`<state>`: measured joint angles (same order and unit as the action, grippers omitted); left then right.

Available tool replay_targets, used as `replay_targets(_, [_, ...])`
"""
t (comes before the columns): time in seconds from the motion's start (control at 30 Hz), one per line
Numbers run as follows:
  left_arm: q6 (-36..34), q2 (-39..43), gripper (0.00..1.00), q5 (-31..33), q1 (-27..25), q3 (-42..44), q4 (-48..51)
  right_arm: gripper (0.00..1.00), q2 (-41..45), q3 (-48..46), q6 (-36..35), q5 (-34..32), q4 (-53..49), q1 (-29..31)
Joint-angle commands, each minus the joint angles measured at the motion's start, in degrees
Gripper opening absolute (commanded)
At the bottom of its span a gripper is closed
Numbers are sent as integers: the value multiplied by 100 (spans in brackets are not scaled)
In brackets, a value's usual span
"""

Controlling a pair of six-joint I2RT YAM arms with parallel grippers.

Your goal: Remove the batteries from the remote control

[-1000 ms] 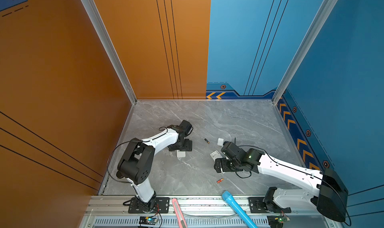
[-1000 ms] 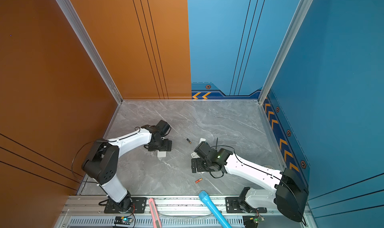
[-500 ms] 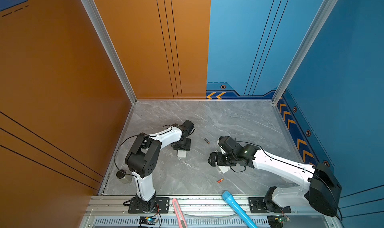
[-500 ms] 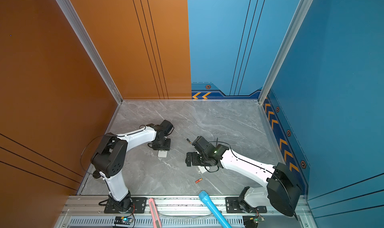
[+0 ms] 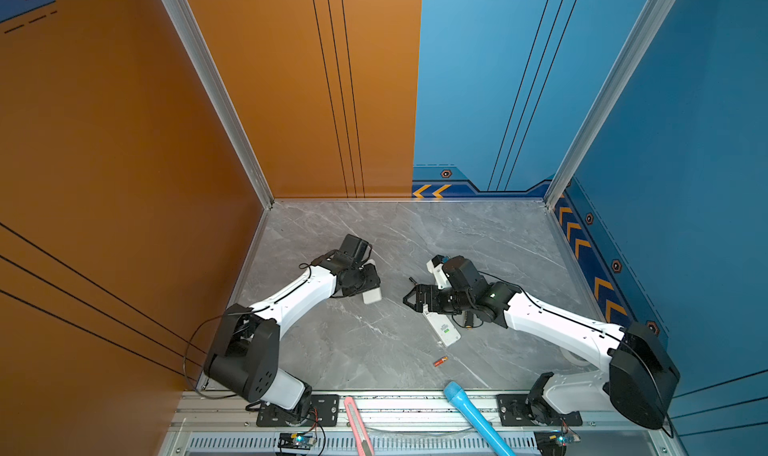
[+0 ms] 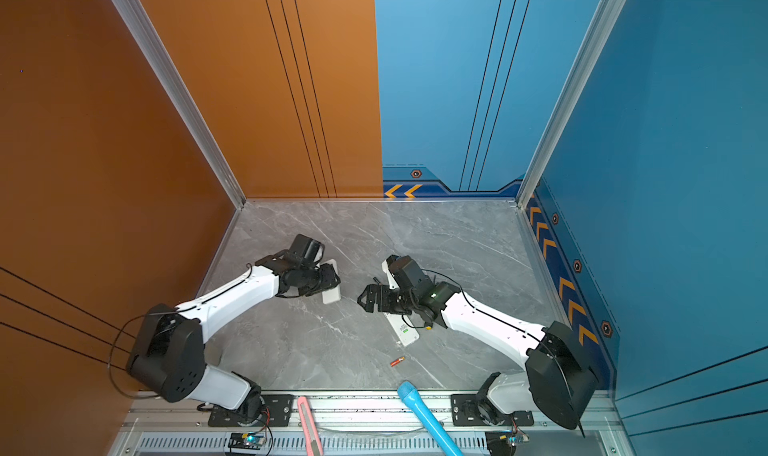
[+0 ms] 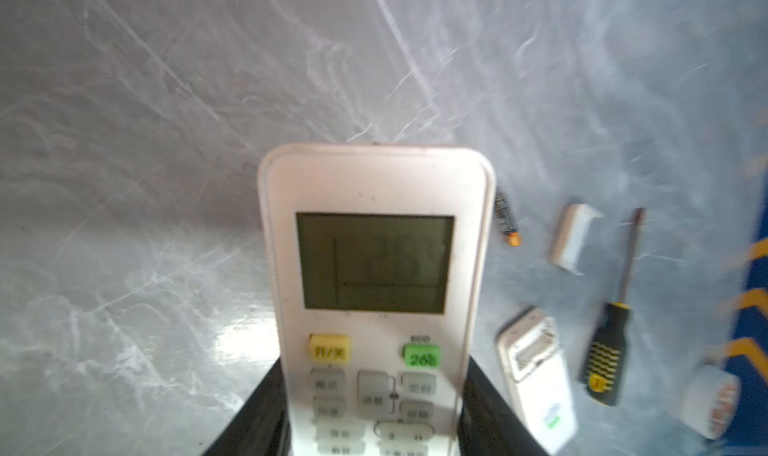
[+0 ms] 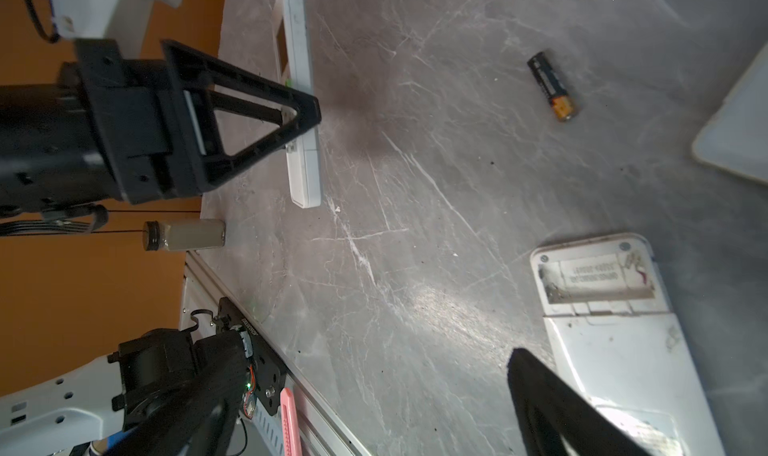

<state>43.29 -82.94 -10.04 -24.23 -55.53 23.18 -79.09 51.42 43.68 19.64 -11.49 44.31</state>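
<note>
We find the left gripper (image 7: 376, 375) clamped on a white display remote (image 7: 376, 242), fingers (image 7: 257, 416) pressed against both long sides and the buttons facing the wrist camera. The right gripper (image 5: 415, 299) stands spread wide and holds nothing, raised over a second remote (image 8: 602, 350) that lies face down with its battery bay uncovered. We note a black battery (image 8: 552, 86) loose on the table (image 5: 353, 350) between the two grippers, and a red-orange battery (image 5: 440, 361) nearer the front edge. A loose cover (image 7: 571, 242) and a screwdriver (image 7: 611, 341) lie near the second remote.
</note>
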Motion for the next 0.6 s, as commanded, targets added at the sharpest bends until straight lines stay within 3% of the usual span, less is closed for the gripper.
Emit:
replay_targets(0.0, [1136, 193, 35, -898, 23, 510, -1431, 99, -248, 409, -359, 137, 402, 38])
replay_targets(0.13, [1722, 416, 35, -1021, -48, 1040, -2347, 94, -610, 636, -520, 217, 590, 68])
replay_targets(0.37, [2007, 882, 35, -849, -212, 1387, -2790, 82, -1253, 1282, -1089, 286, 62, 78])
replay_targets(0.57, [2066, 1050, 34, -892, -247, 1557, -3000, 77, -1354, 1319, -1373, 281, -103, 34])
